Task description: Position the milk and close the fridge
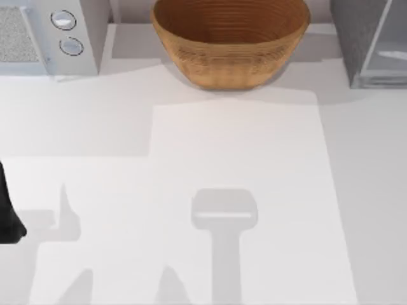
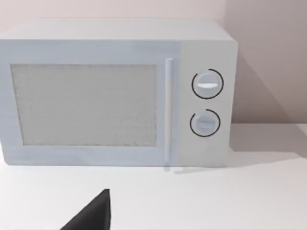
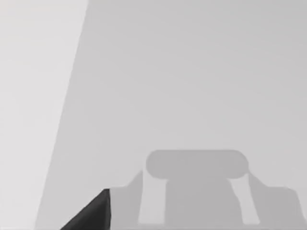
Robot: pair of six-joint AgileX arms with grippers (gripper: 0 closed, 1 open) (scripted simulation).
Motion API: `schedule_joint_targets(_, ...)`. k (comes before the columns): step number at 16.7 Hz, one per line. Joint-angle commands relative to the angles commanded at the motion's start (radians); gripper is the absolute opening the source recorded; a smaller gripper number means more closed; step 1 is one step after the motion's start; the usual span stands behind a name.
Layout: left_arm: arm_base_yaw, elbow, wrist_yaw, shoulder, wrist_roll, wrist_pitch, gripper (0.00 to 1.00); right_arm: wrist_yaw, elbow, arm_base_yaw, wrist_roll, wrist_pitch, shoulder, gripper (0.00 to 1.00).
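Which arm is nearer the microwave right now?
Left. The left arm sits at the table's left edge, in front of the microwave; the right gripper faces bare table.

On the white counter [image 1: 254, 159] stand 1 woven brown wicker basket [image 1: 230, 39], 1 white box-shaped microwave [image 2: 115, 91] with 2 round knobs [image 2: 207, 84], and 1 grey speckled fridge [image 1: 372, 41] with 1 pale translucent door panel [image 1: 389, 47].

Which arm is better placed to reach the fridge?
Right, probably. The fridge stands at the far right corner of the table, while the left arm sits at the left edge, its wrist camera facing the microwave.
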Motion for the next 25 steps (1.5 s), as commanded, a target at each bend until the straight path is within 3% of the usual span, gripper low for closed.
schedule_joint_targets(3,0.0,0.0,0.0,0.0,0.0,0.0,1.0,-0.038,0.035,-0.062,-0.062,-0.016,0.062,1.0)
schedule_joint_targets(7,0.0,0.0,0.0,0.0,0.0,0.0,1.0,-0.165,0.144,-0.289,-0.295,-0.064,0.294,1.0)
schedule_joint_targets(19,0.0,0.0,0.0,0.0,0.0,0.0,1.0,-0.719,0.546,-1.388,-1.558,-0.108,1.559,1.0)
schedule_joint_targets(25,0.0,0.0,0.0,0.0,0.0,0.0,1.0,-0.91,0.657,-1.772,-1.971,-0.042,1.981,1.0)
